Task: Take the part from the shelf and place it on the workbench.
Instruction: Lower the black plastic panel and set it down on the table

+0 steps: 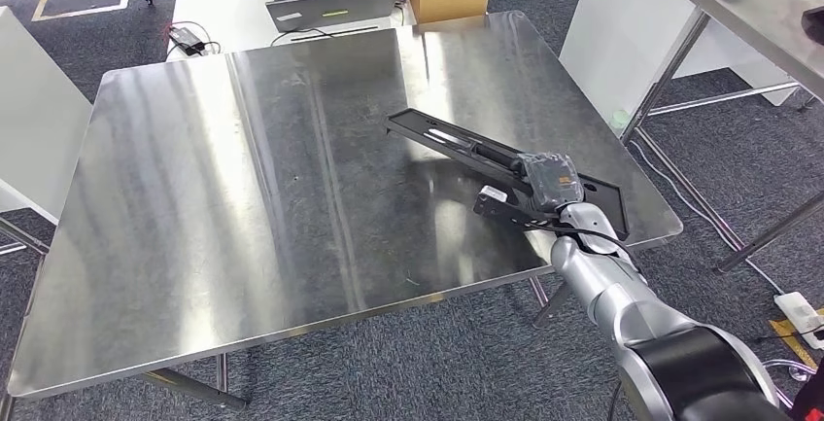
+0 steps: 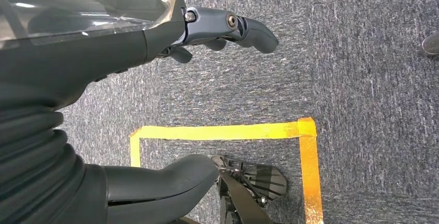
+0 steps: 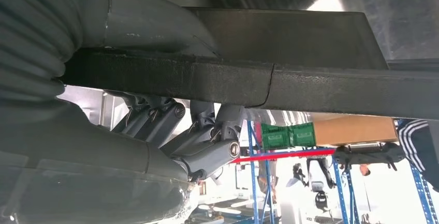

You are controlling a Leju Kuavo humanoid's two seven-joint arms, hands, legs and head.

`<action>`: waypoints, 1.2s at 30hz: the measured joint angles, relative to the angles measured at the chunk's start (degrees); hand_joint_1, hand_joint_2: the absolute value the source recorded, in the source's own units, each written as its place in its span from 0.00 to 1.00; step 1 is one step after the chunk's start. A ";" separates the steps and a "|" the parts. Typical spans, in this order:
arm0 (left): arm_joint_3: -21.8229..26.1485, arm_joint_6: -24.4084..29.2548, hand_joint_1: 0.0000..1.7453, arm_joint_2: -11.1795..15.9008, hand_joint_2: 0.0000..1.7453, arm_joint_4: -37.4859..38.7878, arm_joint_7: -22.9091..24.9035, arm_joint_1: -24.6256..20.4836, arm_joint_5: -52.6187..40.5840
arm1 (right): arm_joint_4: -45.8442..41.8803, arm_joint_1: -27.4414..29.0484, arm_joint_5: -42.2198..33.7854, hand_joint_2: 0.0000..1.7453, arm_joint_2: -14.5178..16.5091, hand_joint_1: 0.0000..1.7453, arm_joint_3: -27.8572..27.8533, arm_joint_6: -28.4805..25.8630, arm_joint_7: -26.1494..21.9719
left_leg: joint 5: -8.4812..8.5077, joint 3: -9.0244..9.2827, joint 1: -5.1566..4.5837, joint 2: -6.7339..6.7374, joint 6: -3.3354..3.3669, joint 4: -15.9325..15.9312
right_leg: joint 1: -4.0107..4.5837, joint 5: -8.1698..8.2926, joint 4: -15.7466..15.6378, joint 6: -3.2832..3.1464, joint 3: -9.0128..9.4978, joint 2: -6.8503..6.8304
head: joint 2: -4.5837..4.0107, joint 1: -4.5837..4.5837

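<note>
the long black part [image 1: 505,157] lay across the steel workbench [image 1: 272,178] near its right edge, the right hand [image 1: 544,188] gripping it (placing step, by appearance). next called for moving it left to the table's middle. the left hand [image 2: 228,30] hung empty, fingers apart.

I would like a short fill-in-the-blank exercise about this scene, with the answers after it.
1. The long black part is held by the robot's ____ hand.
2. The part lies over the shiny ____ workbench.
3. The left hand hangs over grey carpet marked with ____ tape.

Answers: right; metal; yellow
</note>
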 joint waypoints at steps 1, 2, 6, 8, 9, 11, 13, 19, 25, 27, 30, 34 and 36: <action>-0.01 0.00 0.00 0.00 1.00 0.00 0.00 0.00 0.00 | 0.16 -0.04 0.01 1.00 -0.01 1.00 0.00 -0.01 -0.01 | 0.00 -0.01 -0.01 0.00 0.00 0.00 | -0.01 0.00 0.00 0.00 0.01 0.00 | 0.00 0.00; -0.01 -0.01 0.00 0.00 1.00 0.00 0.00 0.00 -0.01 | 0.29 -0.07 0.11 1.00 -0.02 1.00 0.00 -0.10 0.01 | 0.00 -0.01 -0.02 0.00 0.01 0.00 | -0.01 0.00 0.00 0.00 0.02 0.00 | 0.00 0.00; -0.01 -0.18 0.00 0.01 1.00 0.00 0.03 0.00 -0.41 | 0.90 -0.30 1.92 1.00 0.01 1.00 0.03 -0.99 -0.14 | -0.01 -0.02 -0.05 0.00 0.01 0.00 | -0.03 0.00 0.00 0.00 0.03 0.00 | 0.00 0.00; -0.01 -0.26 0.00 0.02 1.00 0.00 0.08 -0.01 -0.64 | 1.52 -0.91 3.88 1.00 0.22 1.00 0.15 -1.14 -0.62 | -0.01 -0.03 -0.05 0.02 0.01 0.00 | -0.06 0.00 0.00 0.00 0.02 0.02 | 0.00 0.00; -0.01 -0.24 0.00 0.02 1.00 0.00 0.10 -0.01 -0.70 | 1.90 -1.39 5.05 1.00 0.44 1.00 0.27 -1.19 -0.78 | -0.01 -0.03 -0.05 0.05 0.01 0.00 | -0.07 0.01 0.00 0.00 0.02 0.05 | 0.00 -0.01; -0.01 -0.10 0.00 0.02 1.00 0.00 0.04 -0.02 -0.77 | 2.56 -2.51 7.69 1.00 1.21 1.00 0.74 -1.41 -0.80 | -0.01 -0.03 -0.05 0.16 0.01 0.00 | -0.07 0.01 0.00 0.00 0.01 0.15 | 0.00 0.00; -0.01 0.02 0.00 -0.03 1.00 0.00 -0.05 -0.05 -0.81 | 2.98 -3.48 10.24 1.00 2.32 1.00 1.53 -2.01 -0.62 | -0.01 0.00 -0.04 0.26 0.01 0.00 | -0.06 0.02 0.00 0.01 -0.01 0.26 | 0.00 -0.01; 0.00 0.23 0.00 -0.38 1.00 0.00 0.07 -0.11 -1.00 | 3.31 -4.33 14.97 1.00 6.45 1.00 4.05 -4.43 -2.04 | 0.01 0.02 0.03 0.24 -0.01 -0.01 | 0.03 0.02 0.01 0.01 -0.04 0.27 | 0.00 -0.02; -0.01 0.35 0.00 -0.61 1.00 0.00 0.11 -0.17 -1.66 | 2.46 -3.69 20.05 1.00 10.61 1.00 7.41 -3.70 -2.62 | 0.01 0.00 0.04 0.31 -0.01 -0.04 | 0.05 0.02 0.02 0.01 -0.05 0.31 | 0.00 -0.01; -0.01 0.62 0.00 -0.64 1.00 0.00 0.11 -0.23 -1.92 | 1.75 -3.28 21.11 1.00 12.06 1.00 8.63 -2.93 -2.80 | 0.01 0.03 0.03 0.32 -0.01 -0.04 | 0.05 0.02 0.02 0.01 -0.05 0.31 | 0.00 -0.01; -0.01 1.18 0.00 -0.69 1.00 0.00 0.27 -0.24 -2.07 | 0.71 -2.58 22.51 1.00 13.90 1.00 10.41 -2.40 -2.81 | 0.01 0.04 0.03 0.30 -0.02 -0.04 | 0.04 0.02 0.02 0.01 -0.06 0.30 | 0.00 -0.01; -0.01 1.41 0.00 -0.72 1.00 0.00 0.59 -0.24 -2.04 | -0.15 -2.06 24.68 0.75 15.19 0.75 12.83 -2.55 -0.76 | 0.01 0.04 0.03 0.30 -0.02 -0.04 | 0.02 0.02 0.02 0.01 -0.05 0.29 | 0.00 0.01; 0.01 0.95 0.00 -0.71 1.00 0.00 0.81 -0.24 -2.02 | -0.26 -2.02 25.22 0.25 15.38 0.25 13.81 -2.67 0.42 | 0.01 0.04 0.02 0.31 -0.02 -0.03 | 0.01 0.02 0.02 0.01 -0.04 0.29 | 0.00 0.01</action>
